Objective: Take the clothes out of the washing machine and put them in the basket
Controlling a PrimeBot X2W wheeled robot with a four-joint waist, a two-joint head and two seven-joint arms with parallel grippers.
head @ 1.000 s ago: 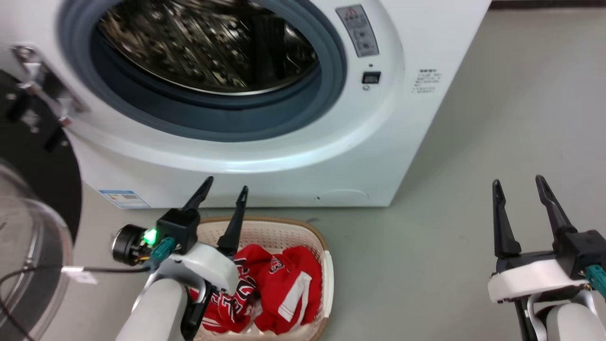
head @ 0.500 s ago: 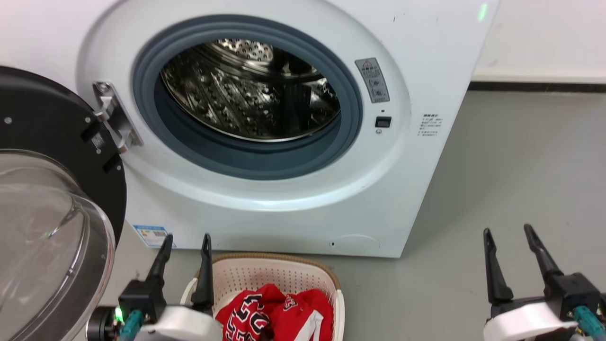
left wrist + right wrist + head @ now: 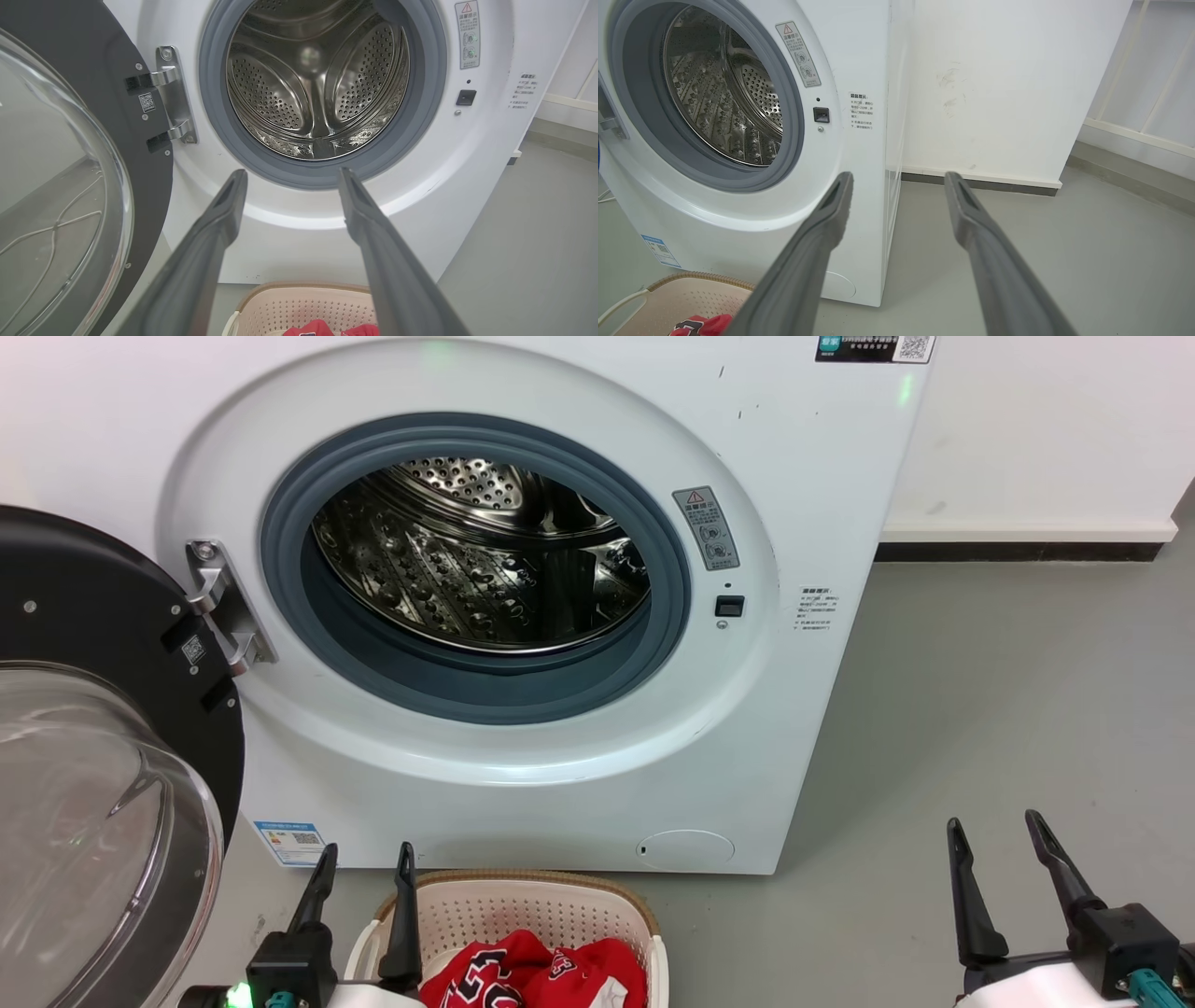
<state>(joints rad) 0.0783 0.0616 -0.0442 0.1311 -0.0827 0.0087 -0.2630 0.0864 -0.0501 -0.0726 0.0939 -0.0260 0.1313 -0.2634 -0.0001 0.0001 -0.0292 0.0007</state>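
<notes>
Grey floor (image 3: pixel 1008 709), white washing machine (image 3: pixel 794 476), red clothes (image 3: pixel 532 980) down in the basket (image 3: pixel 523 910)

Left pincer (image 3: pixel 367 851) has its two long dark fingers spread apart with nothing between them, and it hovers by the basket's left rim. Right pincer (image 3: pixel 991 821), likewise spread and holding nothing, hangs over bare floor well apart to the right.

Just beside the left fingers the clothes sit bunched in the basket, bright red with black-and-white lettering and a white stripe. They look soft, light and limp, likely to sag and trail when lifted. A pinch on a raised fold or thick bunch should hold better than a flat edge, since smooth jersey cloth may slip between narrow fingers.

Around them the basket is cream plastic, rounded, with perforated walls and a brown rim. It is probably light enough to slide if nudged.

Beyond it the machine's smooth white front carries a grey rubber ring around a shiny perforated steel drum (image 3: pixel 485 569), bare metal where it can be seen. Its door (image 3: pixel 103 784), a black frame round domed clear glass, hangs open at the left. By these signs the job looks barely begun
</notes>
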